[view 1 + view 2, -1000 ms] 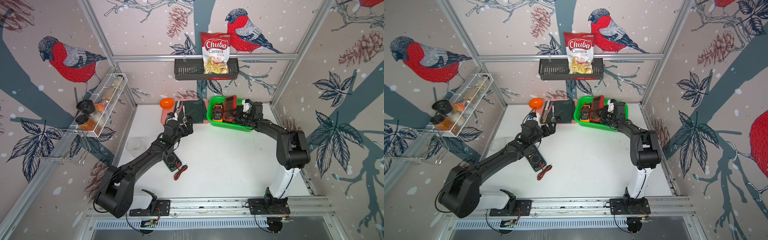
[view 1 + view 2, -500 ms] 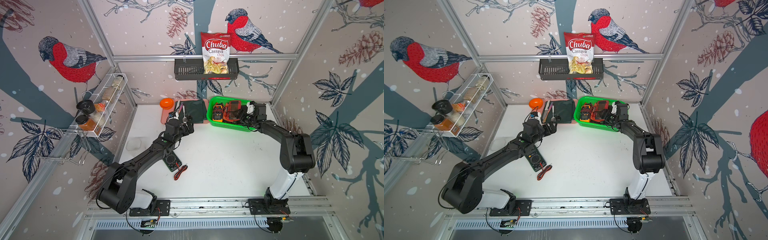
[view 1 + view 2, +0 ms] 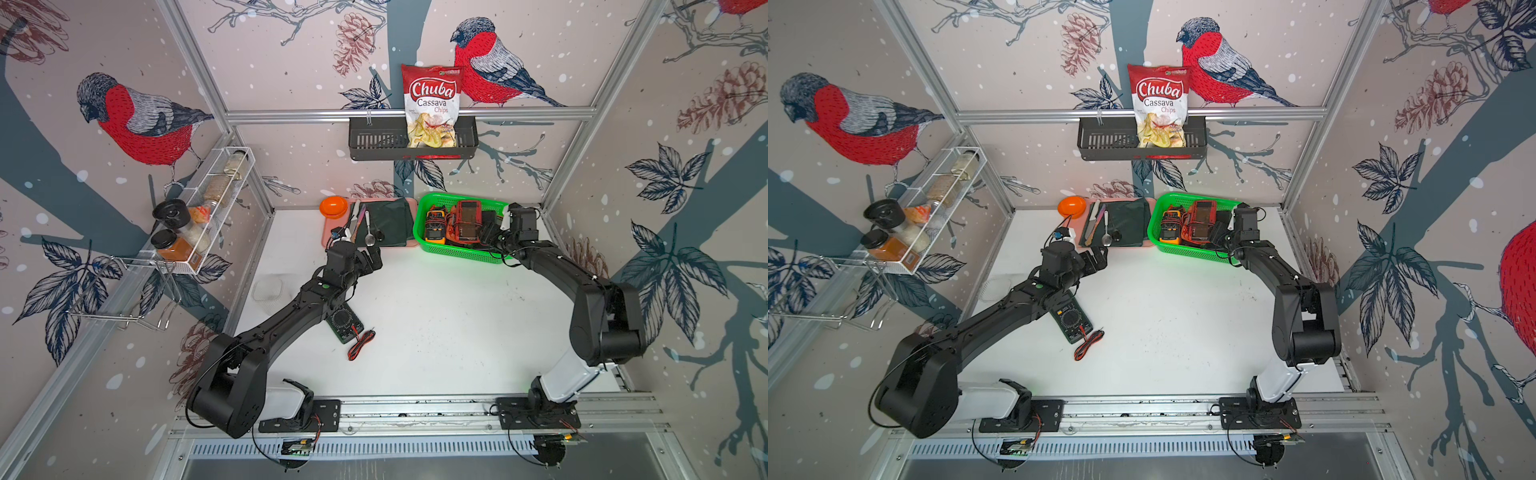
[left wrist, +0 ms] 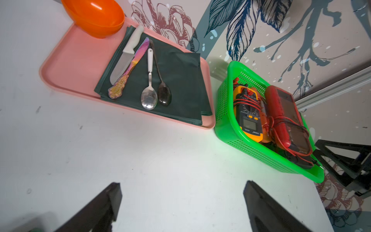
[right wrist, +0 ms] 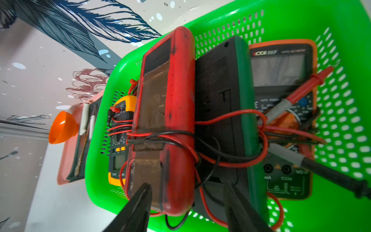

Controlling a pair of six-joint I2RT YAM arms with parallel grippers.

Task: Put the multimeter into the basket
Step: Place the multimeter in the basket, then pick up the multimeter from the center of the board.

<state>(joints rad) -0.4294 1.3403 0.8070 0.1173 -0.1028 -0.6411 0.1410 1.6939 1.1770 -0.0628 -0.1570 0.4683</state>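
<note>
Now, basket (image 3: 457,251): far right of the surface (image 3: 457,332), by the far wall, just right of the pink tray (image 3: 328,237), sitting flat.
basket contents: four meters side by side under tangled red and black leads. From left: yellow clamp meter (image 3: 435,226), red multimeter (image 3: 468,220) with its taped side up, black meter with green edge (image 5: 220,100), orange-framed meter (image 5: 281,70) with its display up.
dark green multimeter (image 3: 345,324): not in the basket. It lies flat on the surface left of centre, dial up, partly under the left arm (image 3: 291,316) in both top views, well apart from the basket.
lead bundle (image 3: 360,343): red and black, at the near right corner of the dark green multimeter.
right jaws: apart, at the right end of the basket, over the ends of the red multimeter and the black meter. One finger (image 5: 140,200) crosses the red multimeter's taped side; nothing is clamped.
left jaws: wide apart, nothing between them, over bare surface just near of the tray, aimed at the far wall.
tray load: orange bowl (image 3: 333,206) at its far left corner; dark green cloth (image 3: 392,224) carrying a white-handled knife, an iridescent knife and two spoons.
far wall: black slotted rack (image 3: 374,141) holding a chips bag (image 3: 432,104).
left wall: white wire rack (image 3: 208,216) with jars.
clear container (image 3: 268,289): on the surface near the left wall.
</note>
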